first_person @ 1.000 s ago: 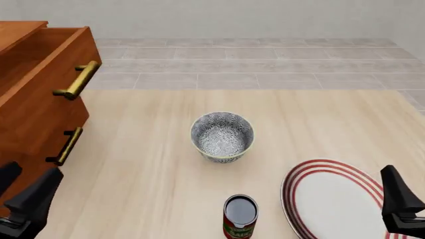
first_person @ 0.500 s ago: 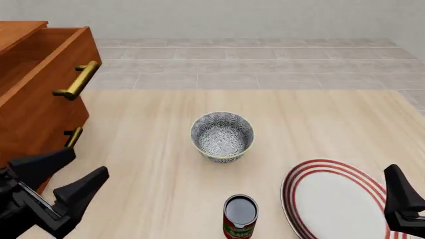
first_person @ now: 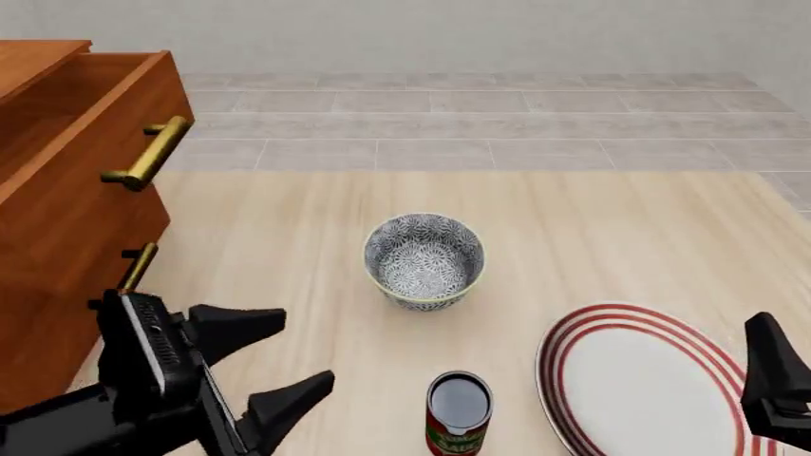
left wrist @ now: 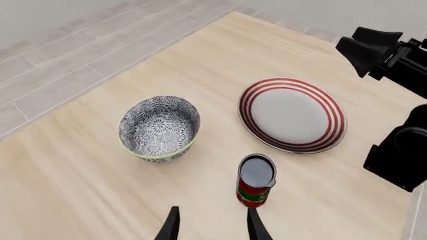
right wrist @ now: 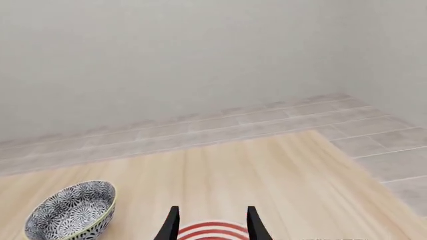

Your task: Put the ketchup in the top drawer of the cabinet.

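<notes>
The ketchup (first_person: 458,413) stands upright near the table's front edge, a small red can with a dark glossy top; it also shows in the left wrist view (left wrist: 255,182). My left gripper (first_person: 307,346) is open and empty, to the left of the ketchup and pointing toward it, apart from it; its fingers (left wrist: 255,226) frame the table just short of the can. The cabinet (first_person: 57,237) stands at the left with its top drawer (first_person: 89,123) pulled open. My right gripper (first_person: 776,380) is at the front right, over the plate's edge, open and empty in its wrist view (right wrist: 212,222).
A grey patterned bowl (first_person: 424,259) sits mid-table, behind the ketchup. A white plate with red rings (first_person: 633,380) lies to the ketchup's right. The lower drawer's brass handle (first_person: 133,275) is just behind my left arm. The right arm (left wrist: 390,50) shows in the left wrist view.
My left arm has swung in from the lower left corner toward the right, nearer the ketchup, fingers open. The right gripper has barely moved at the frame's edge.
</notes>
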`<action>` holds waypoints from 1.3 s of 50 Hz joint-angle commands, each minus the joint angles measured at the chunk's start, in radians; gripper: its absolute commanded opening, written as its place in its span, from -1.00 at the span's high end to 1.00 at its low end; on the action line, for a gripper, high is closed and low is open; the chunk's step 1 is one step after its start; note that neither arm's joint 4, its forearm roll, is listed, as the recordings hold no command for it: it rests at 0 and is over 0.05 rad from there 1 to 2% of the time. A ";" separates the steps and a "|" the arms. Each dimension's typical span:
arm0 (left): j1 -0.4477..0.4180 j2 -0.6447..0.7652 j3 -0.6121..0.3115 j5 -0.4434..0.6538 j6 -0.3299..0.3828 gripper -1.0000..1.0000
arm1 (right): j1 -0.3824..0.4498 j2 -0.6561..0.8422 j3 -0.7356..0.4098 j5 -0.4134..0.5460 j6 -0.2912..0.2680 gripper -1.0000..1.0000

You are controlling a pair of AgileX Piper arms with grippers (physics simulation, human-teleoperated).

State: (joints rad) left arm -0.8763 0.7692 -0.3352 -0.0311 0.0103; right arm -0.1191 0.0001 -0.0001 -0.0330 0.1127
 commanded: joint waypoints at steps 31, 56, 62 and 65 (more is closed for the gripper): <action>-0.236 0.488 -0.085 -0.209 0.075 -1.00 | -0.036 0.000 0.000 0.021 0.015 -1.00; -0.224 0.656 -0.169 -0.214 0.064 -1.00 | -0.046 0.000 0.000 0.025 0.020 -1.00; -0.239 0.655 -0.171 -0.214 0.051 -1.00 | -0.049 0.000 0.000 0.025 0.022 -1.00; -0.233 0.658 -0.178 -0.206 0.041 -1.00 | -0.053 0.000 0.000 0.024 0.024 -1.00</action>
State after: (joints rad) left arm -1.1175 1.4056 -0.5000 -0.2393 0.0631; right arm -0.1661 0.0001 0.0000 -0.0081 0.1332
